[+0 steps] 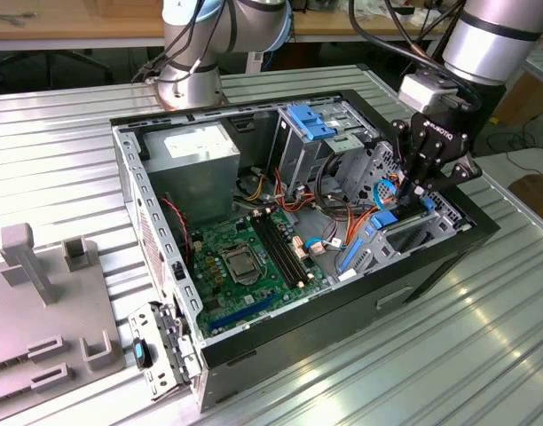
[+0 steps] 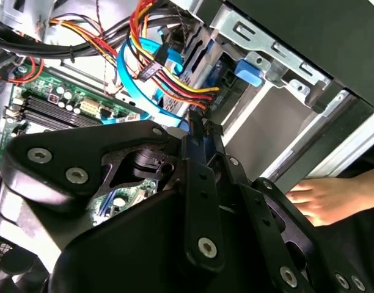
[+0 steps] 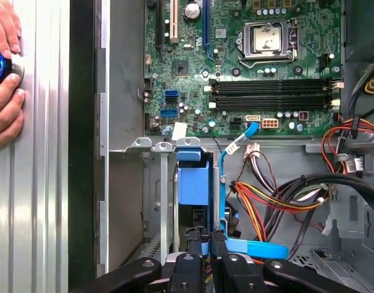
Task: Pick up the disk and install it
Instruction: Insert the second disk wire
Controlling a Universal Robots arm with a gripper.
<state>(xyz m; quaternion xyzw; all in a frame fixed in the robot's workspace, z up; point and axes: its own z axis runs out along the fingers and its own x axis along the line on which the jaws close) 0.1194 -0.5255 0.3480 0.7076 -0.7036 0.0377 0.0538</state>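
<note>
The disk (image 3: 193, 183) stands edge-on in the drive bay of the open computer case (image 1: 280, 373), its blue frame and tab level with the bay's metal brackets. In the exterior view its blue frame (image 1: 384, 219) shows at the case's right end. My gripper (image 3: 206, 235) is directly over that edge, fingers (image 3: 194, 244) drawn close together, with just a sliver of blue in the narrow gap. The exterior view has the gripper (image 1: 402, 197) reaching down into the case beside the bay. In the second wrist view the gripper (image 2: 203, 125) points at the bay opening.
Bundled power leads (image 3: 266, 195) and a flat blue data cable (image 3: 254, 249) lie right beside the fingers. The motherboard (image 1: 245, 257), the grey power supply (image 1: 196, 160) and a drive cage with blue clips (image 1: 311, 129) fill the case. A person's hands (image 3: 3, 91) rest on the table outside.
</note>
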